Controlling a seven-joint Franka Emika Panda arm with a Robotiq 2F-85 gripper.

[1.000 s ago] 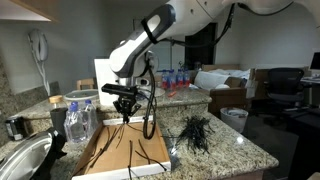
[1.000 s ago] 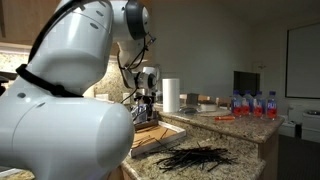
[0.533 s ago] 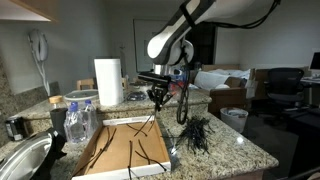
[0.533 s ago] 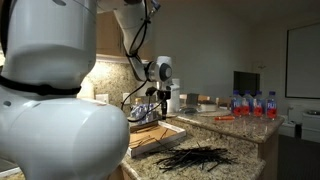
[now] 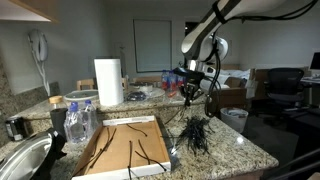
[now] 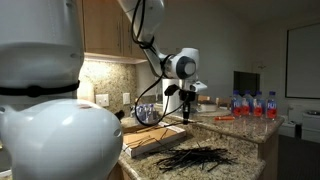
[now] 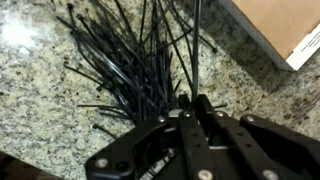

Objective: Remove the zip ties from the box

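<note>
Fingers [image 7: 203, 108] gripping zip ties [image 7: 130, 60], granite countertop [image 7: 40, 90]

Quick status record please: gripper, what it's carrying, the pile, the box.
gripper: shut, over the pile, off to the side of the box
held: one zip tie, seemingly pinched at the tips
pile: black zip ties on the granite counter, outside the box
box: a few ties lie inside

A paper towel roll [image 5: 108, 82] stands far on the granite table [image 5: 235, 152], with a clear plastic container [image 5: 80, 122] nearer, beside the metal cookware [image 5: 22, 160] at left.
</note>
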